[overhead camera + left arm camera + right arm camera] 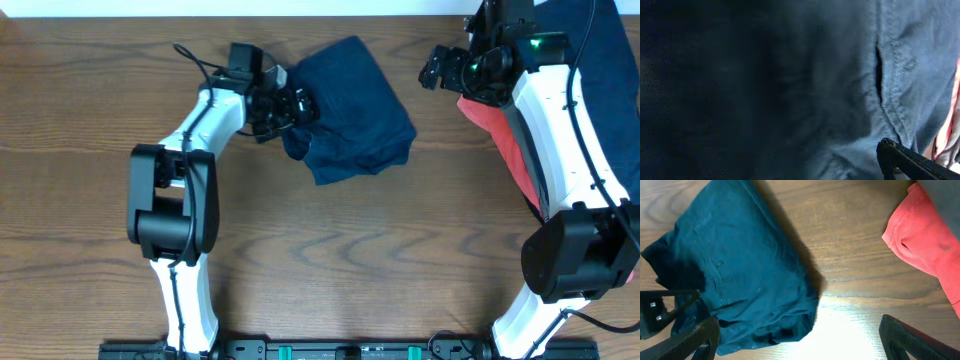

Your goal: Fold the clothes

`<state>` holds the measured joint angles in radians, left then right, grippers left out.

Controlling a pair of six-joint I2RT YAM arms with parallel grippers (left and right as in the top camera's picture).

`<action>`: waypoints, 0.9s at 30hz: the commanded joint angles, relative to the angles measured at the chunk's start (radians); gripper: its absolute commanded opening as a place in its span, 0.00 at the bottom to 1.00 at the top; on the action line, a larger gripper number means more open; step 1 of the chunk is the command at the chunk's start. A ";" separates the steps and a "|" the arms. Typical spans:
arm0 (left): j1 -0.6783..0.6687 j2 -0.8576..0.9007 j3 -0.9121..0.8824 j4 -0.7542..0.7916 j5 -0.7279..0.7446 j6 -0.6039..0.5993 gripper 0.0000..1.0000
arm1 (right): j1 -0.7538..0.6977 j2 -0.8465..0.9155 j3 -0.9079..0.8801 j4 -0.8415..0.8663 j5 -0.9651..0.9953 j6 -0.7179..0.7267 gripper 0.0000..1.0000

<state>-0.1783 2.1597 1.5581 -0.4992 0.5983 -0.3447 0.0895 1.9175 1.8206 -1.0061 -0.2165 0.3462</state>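
A dark blue garment (355, 115) lies bunched on the wooden table at top centre. It also shows in the right wrist view (735, 265), and it fills the left wrist view (790, 75). My left gripper (288, 108) is at the garment's left edge, pressed into the cloth. Only its right finger (900, 157) shows, set wide, so it looks open. My right gripper (437, 68) (800, 335) is open and empty, held above bare table to the right of the blue garment. A red garment (492, 135) (925, 240) lies at the right.
Another dark blue cloth (612, 70) lies at the far right, partly over the red garment and under my right arm. Bare wooden table (330, 260) takes up the front half. The table's back edge (300, 12) runs close behind the blue garment.
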 commanded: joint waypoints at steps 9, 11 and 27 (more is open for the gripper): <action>-0.042 0.042 0.002 0.011 -0.100 -0.028 0.98 | 0.005 -0.002 0.006 -0.027 0.003 -0.031 0.99; -0.042 0.054 0.001 0.012 -0.111 -0.028 0.99 | 0.005 -0.002 0.006 -0.027 0.003 -0.030 0.99; -0.087 0.158 0.002 0.027 -0.182 -0.090 0.43 | 0.009 -0.002 0.006 -0.034 0.003 -0.030 0.99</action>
<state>-0.2485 2.2372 1.5955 -0.4480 0.5037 -0.3943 0.0895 1.9175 1.8206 -1.0363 -0.2165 0.3286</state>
